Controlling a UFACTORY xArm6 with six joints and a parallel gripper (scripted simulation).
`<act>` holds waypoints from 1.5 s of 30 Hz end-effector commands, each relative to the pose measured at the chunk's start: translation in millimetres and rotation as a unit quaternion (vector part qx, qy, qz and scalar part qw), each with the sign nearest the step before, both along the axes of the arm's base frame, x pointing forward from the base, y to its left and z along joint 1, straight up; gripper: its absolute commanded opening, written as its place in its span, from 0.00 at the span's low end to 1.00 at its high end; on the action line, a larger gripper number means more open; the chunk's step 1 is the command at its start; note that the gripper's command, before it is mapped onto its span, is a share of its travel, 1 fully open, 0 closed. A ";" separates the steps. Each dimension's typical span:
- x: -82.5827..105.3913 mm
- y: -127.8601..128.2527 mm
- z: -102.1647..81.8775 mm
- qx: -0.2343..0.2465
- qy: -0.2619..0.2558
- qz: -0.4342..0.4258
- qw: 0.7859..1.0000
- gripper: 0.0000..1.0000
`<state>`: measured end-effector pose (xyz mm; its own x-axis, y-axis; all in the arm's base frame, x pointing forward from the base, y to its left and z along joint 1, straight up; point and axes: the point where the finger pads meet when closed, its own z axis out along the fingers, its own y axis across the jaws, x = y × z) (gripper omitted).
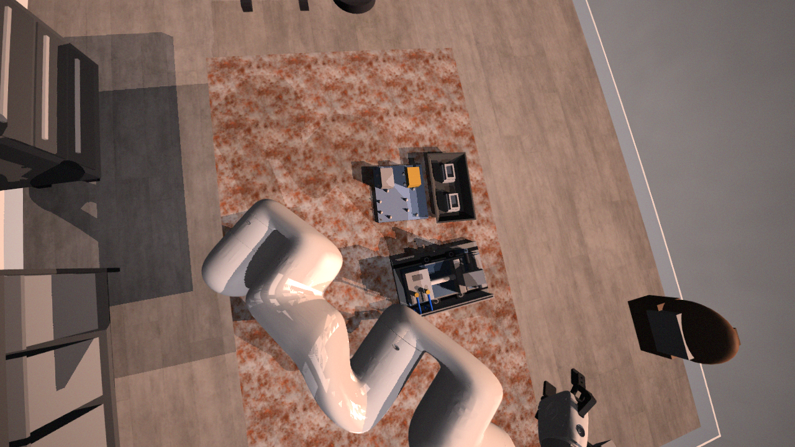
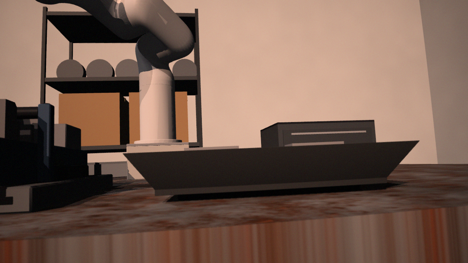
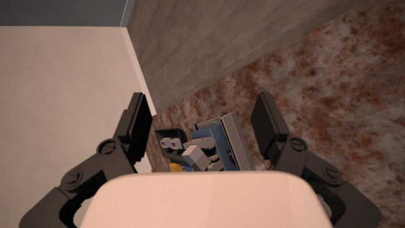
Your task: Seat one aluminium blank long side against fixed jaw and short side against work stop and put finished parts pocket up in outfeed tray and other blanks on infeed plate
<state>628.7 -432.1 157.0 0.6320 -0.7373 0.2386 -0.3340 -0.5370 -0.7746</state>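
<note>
The blue-grey infeed plate (image 1: 401,195) with pins holds one aluminium blank (image 1: 384,177) and one brass blank (image 1: 413,176) at its far end. The dark outfeed tray (image 1: 449,186) beside it holds two finished parts (image 1: 447,171) (image 1: 452,201), pockets up. The vise (image 1: 439,275) stands nearer the arm, with blue hoses on its left block. I cannot tell what lies in its opening. My gripper (image 1: 564,388) is open and empty, high in the air, well away from the vise. In the wrist view the open fingers frame the vise (image 3: 215,142) far below.
In the low side view the tray (image 2: 268,163) fills the middle, the vise (image 2: 32,156) is at left and the arm's base column (image 2: 157,107) stands behind. A shelf rack (image 2: 98,81) and a dark cabinet (image 2: 317,132) stand beyond the table.
</note>
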 end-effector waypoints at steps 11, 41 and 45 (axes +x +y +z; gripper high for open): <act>31.5 110.6 -4.9 -0.012 0.086 0.048 0.995 1.00; 13.7 320.3 -15.6 -0.085 0.222 0.143 0.961 1.00; -0.1 357.5 -17.2 -0.107 0.242 0.161 0.951 1.00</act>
<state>638.4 -105.8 137.2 0.8766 -0.4810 -0.0129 -0.4291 -0.7693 -0.4734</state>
